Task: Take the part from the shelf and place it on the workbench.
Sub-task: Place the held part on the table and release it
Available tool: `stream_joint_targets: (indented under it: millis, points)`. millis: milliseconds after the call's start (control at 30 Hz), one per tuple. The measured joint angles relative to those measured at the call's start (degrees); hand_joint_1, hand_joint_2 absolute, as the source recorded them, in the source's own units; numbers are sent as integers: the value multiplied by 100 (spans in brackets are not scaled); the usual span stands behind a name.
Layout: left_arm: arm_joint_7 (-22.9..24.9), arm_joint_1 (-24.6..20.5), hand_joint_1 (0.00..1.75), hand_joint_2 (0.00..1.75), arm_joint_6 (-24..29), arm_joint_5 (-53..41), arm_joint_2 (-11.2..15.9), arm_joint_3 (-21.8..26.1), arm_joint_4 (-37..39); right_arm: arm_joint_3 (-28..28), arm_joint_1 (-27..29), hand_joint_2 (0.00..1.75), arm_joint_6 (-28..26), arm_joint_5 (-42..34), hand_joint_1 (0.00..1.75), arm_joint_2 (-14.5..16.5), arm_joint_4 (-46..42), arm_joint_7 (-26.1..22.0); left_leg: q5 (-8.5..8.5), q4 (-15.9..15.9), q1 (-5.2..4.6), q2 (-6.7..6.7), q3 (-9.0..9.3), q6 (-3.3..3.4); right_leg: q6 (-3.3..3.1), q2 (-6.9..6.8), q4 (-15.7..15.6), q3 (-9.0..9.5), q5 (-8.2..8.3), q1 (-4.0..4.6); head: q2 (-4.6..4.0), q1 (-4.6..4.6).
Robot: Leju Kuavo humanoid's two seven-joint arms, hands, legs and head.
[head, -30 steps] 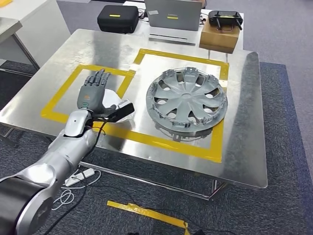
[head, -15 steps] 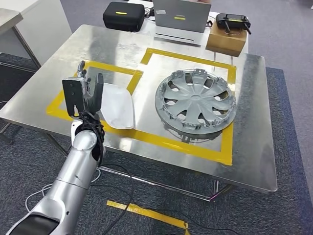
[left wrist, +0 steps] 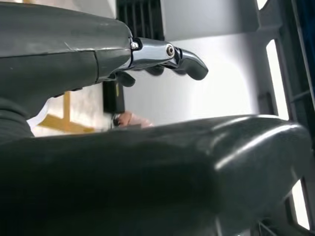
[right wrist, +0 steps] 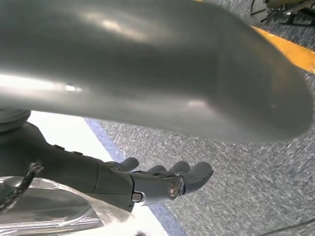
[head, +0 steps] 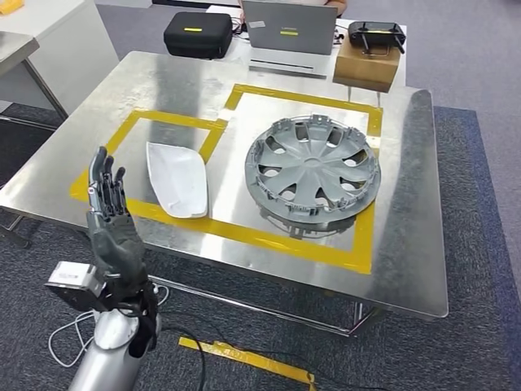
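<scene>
The white, smooth, leaf-shaped part (head: pixel 178 179) lies flat on the shiny steel workbench (head: pixel 405 244) inside the left yellow-taped square, beside a grey spoked wheel cover (head: pixel 312 173). The left hand (head: pixel 112 224) is raised at the bench's near edge, fingers extended and holding nothing, apart from the part. The right hand (right wrist: pixel 148 183) hangs over grey carpet, fingers loosely extended and empty.

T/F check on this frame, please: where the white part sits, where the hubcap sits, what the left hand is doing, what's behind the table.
1. The white curved plastic part lies on the shiny metal workbench inside the smaller yellow-taped rectangle. True.
2. The left hand grips the white part. False: it holds nothing, fingers extended, near the table's front edge, apart from the part.
3. The grey spoked plastic hubcap hangs over the table edge. False: it lies inside the larger yellow-taped rectangle.
4. A black zipped case sits beyond the table's far side. True.
5. The white part rests on the hubcap. False: they lie apart, with yellow tape between them.
</scene>
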Motion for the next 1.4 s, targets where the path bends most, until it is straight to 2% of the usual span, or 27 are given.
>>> stream_joint_targets:
  millis: [33,67,100,167,200,300,333,400,467,500,533,567,633,667,700,800,833,900,967,1000,1033,1067,1100,1167,1200,1267,1400]
  points:
    - [23,158,0,0,-205,206,32,-7,-102,-25,4,0,-2,-24,0,0,0,1,64,-21,2,0,28,2,0,1,2,3,-1,0,0,-1]
    - [50,298,0,0,-419,399,52,-7,-190,-49,7,0,-4,-43,0,0,0,2,218,-255,3,0,159,12,2,3,3,9,-3,0,0,-1]
    - [73,419,0,0,-608,555,66,-6,-276,-69,9,0,-5,-54,0,2,0,2,410,-634,3,0,364,31,7,4,5,16,-5,1,0,-1]
    - [62,587,0,0,-989,814,81,-7,-410,-93,9,0,-3,-56,0,6,0,-1,629,-1319,-10,0,723,80,37,4,22,15,-18,25,0,4]
    - [32,669,0,0,-1239,992,85,-1,-472,-106,8,0,3,-53,0,8,0,-5,654,-1490,-18,0,808,104,61,2,27,12,-22,34,0,7]
    - [-105,978,0,0,-2078,1397,72,36,-645,-141,11,0,39,-36,0,9,0,-37,659,-1565,-28,1,826,192,154,0,31,0,-39,25,0,8]
    - [-139,1060,0,0,-2256,1426,60,45,-692,-152,12,0,49,-32,0,9,0,-47,673,-1580,-19,4,828,227,186,-1,97,-37,-101,20,0,15]
    - [-174,1168,0,0,-2431,1443,38,61,-757,-172,10,0,58,-29,0,9,0,-56,694,-1601,4,10,827,280,237,-5,582,-270,-408,12,0,39]
    - [-184,1248,0,0,-2465,1445,29,76,-780,-185,13,0,62,-28,0,9,0,-57,694,-1599,3,13,819,295,270,-7,1385,-635,-774,8,0,57]
    - [-185,1279,0,0,-2471,1446,28,83,-783,-188,18,0,64,-29,0,9,0,-57,694,-1599,2,13,818,297,280,-8,1658,-760,-848,7,0,57]
    - [-185,1303,0,0,-2472,1446,28,89,-785,-190,22,0,65,-29,0,9,0,-57,694,-1597,2,11,820,296,283,-8,1715,-785,-803,7,0,60]
    - [-186,1317,0,0,-2474,1446,27,95,-787,-191,25,0,66,-29,0,9,-1,-57,692,-1596,4,7,826,294,280,-9,1530,-691,-652,6,0,59]
    - [-242,1328,0,0,-2548,1411,26,106,-801,-192,16,0,69,-11,0,9,-1,-63,680,-1586,-1,1,840,271,262,-14,723,-284,-270,6,0,60]
    - [-308,1328,0,0,-2639,1355,28,108,-814,-192,7,0,75,8,0,9,-1,-75,670,-1574,-12,-1,838,247,239,-11,365,-94,-160,9,0,57]
    - [-395,1329,0,0,-2762,1255,32,103,-829,-192,1,0,85,35,0,9,0,-90,667,-1565,-24,-2,832,218,213,-7,136,28,-111,14,0,53]
    - [-607,1349,0,0,-3063,831,49,63,-849,-193,2,0,117,96,0,7,-1,-123,665,-1552,-25,0,822,131,115,3,23,96,-104,25,0,52]
    - [-639,1358,0,0,-3119,716,55,50,-849,-193,2,0,130,106,0,7,-2,-130,616,-1501,-17,1,806,101,80,1,15,100,-94,19,0,47]
    - [-666,1370,0,0,-3215,552,66,31,-846,-193,-6,0,158,126,0,7,-2,-146,343,-1094,-4,1,641,42,18,-9,-2,108,-78,4,0,25]
    - [-678,1386,0,0,-3289,454,84,22,-835,-192,-9,0,173,144,0,6,-2,-157,-24,-349,3,2,317,10,-7,-18,0,106,-83,12,0,12]
    - [-676,1398,0,44,-3315,431,96,21,-826,-193,-6,0,175,150,0,5,-2,-157,-116,-62,5,2,192,6,-10,-21,1,106,-85,17,0,14]
    - [-664,1409,0,87,-3333,421,108,21,-813,-193,-3,0,177,153,0,4,-2,-156,-98,43,5,2,148,11,-11,-21,2,108,-86,23,0,13]
    - [-647,1416,0,131,-3349,418,118,21,-800,-194,-2,0,178,154,0,3,-2,-154,33,-82,4,2,212,27,-12,-17,4,115,-87,28,0,13]
    - [-627,1420,0,175,-3365,416,127,21,-786,-193,-2,0,180,155,0,3,-2,-152,242,-400,1,1,367,54,-11,-12,7,126,-88,34,0,12]
    - [-591,1419,0,175,-3405,423,140,20,-760,-192,-3,0,190,160,0,3,-1,-150,581,-1142,-17,1,720,124,1,-5,19,134,-88,53,0,15]
    - [-574,1419,0,175,-3422,427,146,20,-749,-192,-4,0,194,163,0,4,-1,-150,650,-1377,-28,1,822,154,16,-6,28,121,-82,62,0,15]
    - [-552,1418,0,175,-3442,432,155,20,-735,-192,-6,0,199,166,0,4,0,-149,653,-1507,-42,1,860,179,43,-9,45,87,-73,75,0,16]
    - [-548,1418,0,175,-3443,432,157,20,-733,-192,-7,0,199,166,0,4,0,-149,648,-1513,-43,1,855,183,51,-13,45,77,-67,73,0,15]
